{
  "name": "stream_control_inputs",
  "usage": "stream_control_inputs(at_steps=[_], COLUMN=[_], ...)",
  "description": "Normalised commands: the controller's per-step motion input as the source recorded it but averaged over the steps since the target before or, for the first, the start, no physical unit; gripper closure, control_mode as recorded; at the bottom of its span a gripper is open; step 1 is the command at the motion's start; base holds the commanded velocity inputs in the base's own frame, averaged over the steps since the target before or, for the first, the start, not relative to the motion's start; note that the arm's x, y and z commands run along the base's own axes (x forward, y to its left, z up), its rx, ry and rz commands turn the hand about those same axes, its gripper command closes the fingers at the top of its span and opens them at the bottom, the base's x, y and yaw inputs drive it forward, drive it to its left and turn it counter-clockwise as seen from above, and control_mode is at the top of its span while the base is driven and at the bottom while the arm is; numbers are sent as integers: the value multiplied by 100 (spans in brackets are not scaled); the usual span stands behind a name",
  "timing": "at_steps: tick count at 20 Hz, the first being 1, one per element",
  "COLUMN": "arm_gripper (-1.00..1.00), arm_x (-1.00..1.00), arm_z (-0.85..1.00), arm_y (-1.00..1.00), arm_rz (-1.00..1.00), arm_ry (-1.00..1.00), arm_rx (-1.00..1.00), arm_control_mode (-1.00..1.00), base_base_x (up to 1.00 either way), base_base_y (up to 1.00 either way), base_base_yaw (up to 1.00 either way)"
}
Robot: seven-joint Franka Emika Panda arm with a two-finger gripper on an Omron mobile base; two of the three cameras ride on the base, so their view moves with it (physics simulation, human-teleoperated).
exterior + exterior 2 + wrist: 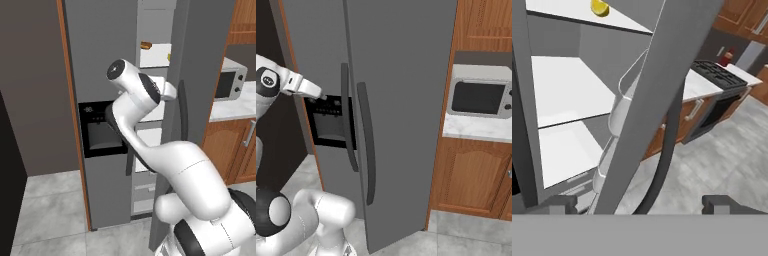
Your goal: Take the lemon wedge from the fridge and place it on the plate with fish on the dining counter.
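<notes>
Yellow lemon wedge [600, 7] on upper white shelf inside fridge [105, 60], near shelf's front edge. Gripper [639, 202] spread wide, empty, straddling ajar door's edge. Wedge lies ahead, above and door-gap side; long axis unclear.

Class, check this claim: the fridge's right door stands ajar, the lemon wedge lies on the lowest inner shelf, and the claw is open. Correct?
Not quite. In the hand view the lemon wedge lies on the topmost visible shelf of the fridge, not the lowest. The door ajar and the open claw are right.
</notes>
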Motion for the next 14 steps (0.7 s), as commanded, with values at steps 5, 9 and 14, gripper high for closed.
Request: stream_control_inputs(at_steps=[5, 9, 14], arm_gripper=[-100, -100, -100], arm_x=[64, 55, 37], arm_z=[-7, -8, -4], arm_y=[0, 0, -6], arm_rz=[-3, 0, 0], arm_ry=[0, 0, 0], arm_rx=[-2, -2, 0], arm_control_mode=[-100, -100, -100], base_base_x=[0, 0, 0], base_base_y=[0, 0, 0], base_base_yaw=[0, 0, 0])
